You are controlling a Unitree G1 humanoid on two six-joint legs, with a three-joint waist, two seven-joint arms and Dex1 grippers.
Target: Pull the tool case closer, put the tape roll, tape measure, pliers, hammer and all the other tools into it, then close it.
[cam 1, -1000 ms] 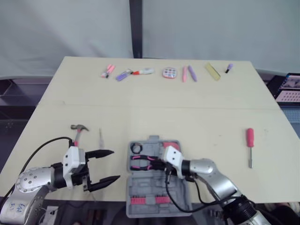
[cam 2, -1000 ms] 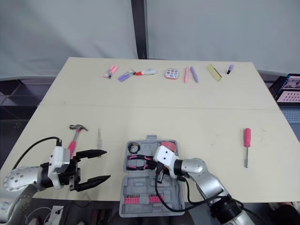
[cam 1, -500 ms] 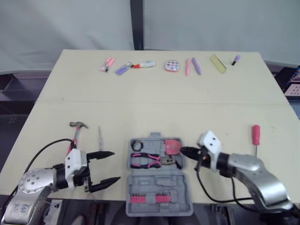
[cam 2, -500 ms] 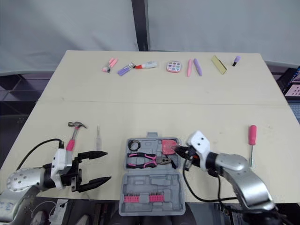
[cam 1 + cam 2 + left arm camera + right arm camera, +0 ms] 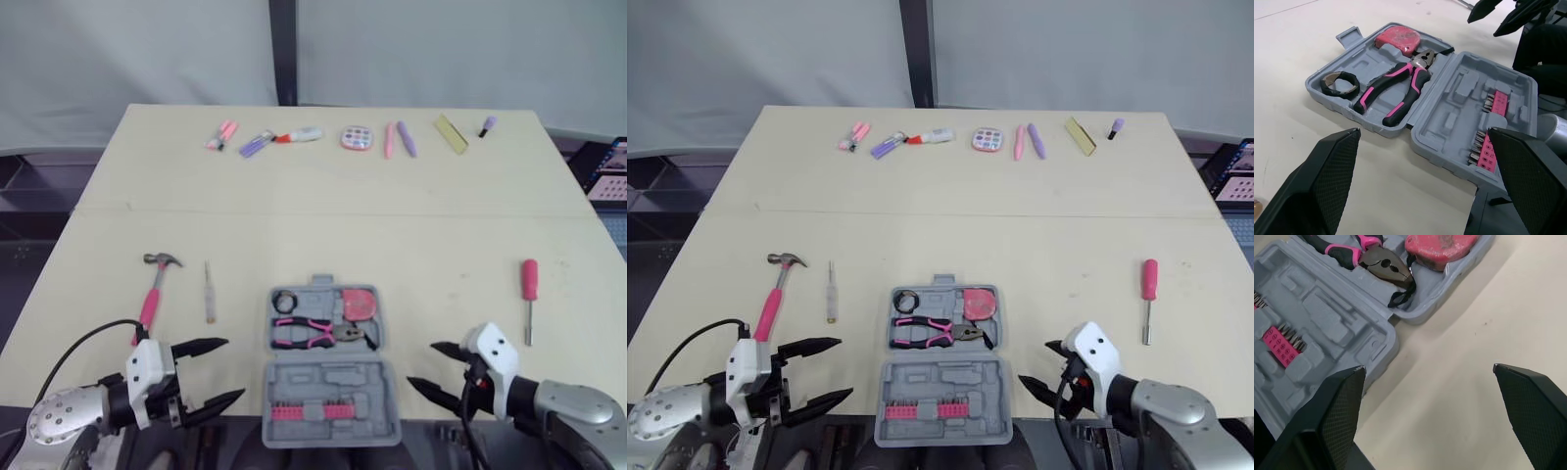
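Your L gripper & R gripper are hanging open, empty; tool case lid is overhanging surface edge.

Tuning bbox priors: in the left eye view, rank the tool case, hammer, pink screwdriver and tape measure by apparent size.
1. tool case, by far the largest
2. hammer and pink screwdriver: similar length, too close to rank
3. tape measure, smallest

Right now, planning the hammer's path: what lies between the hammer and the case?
A thin pale tool lies between hammer and case, touching neither, as the left eye view shows.
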